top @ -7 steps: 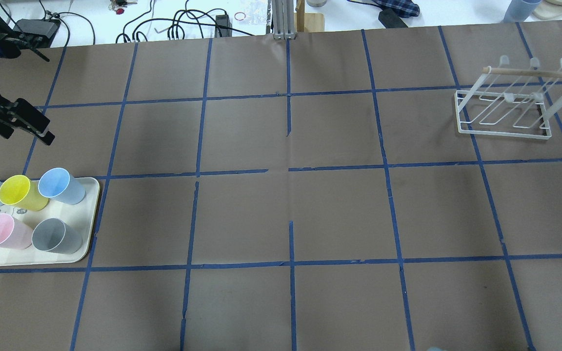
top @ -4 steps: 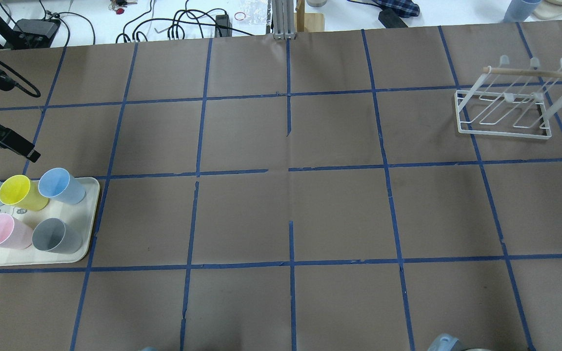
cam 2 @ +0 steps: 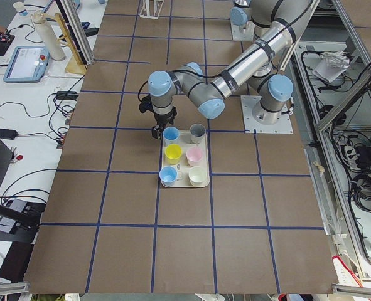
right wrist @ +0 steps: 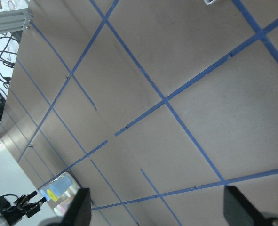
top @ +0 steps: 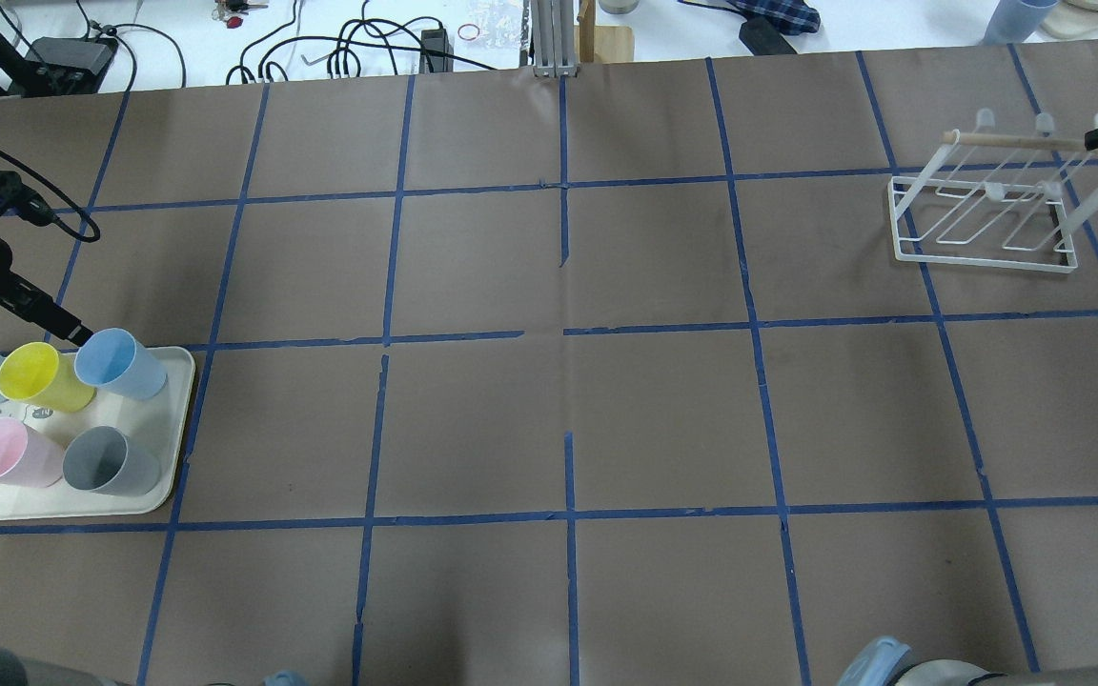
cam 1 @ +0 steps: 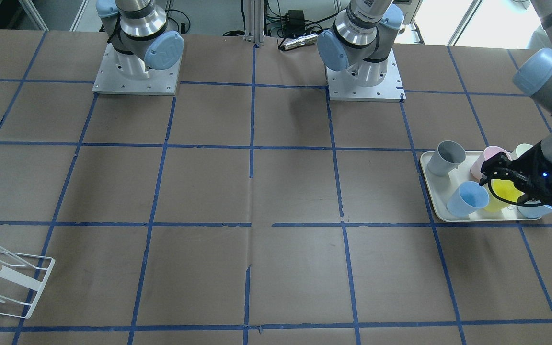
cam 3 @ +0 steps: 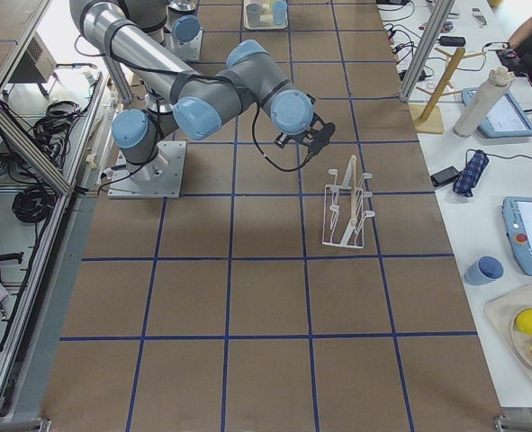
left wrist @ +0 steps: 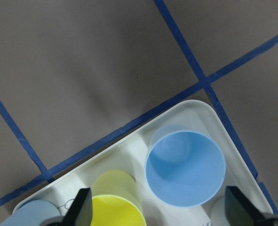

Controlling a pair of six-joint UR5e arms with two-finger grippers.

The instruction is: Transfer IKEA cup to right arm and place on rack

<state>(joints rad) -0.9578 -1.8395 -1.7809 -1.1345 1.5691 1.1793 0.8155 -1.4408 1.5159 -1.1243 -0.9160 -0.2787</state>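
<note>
At a corner of the cream tray point(left wrist: 202, 113), the IKEA cup point(left wrist: 185, 172) stood upright below the left gripper point(left wrist: 158, 207), whose wide-spread jaws looked to need centring over its rim, clear of the yellow cup point(left wrist: 116, 209), before descending.

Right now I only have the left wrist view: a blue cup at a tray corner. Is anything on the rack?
Observer: No cup hangs on the rack; its prongs are bare.
Operator: Where is the right gripper?
Observer: The right gripper is open and empty, close beside the rack.
Operator: Which cups lie outside my frame?
Observer: A pink cup and a whitish cup, in the row nearer the robot on the tray.
</note>
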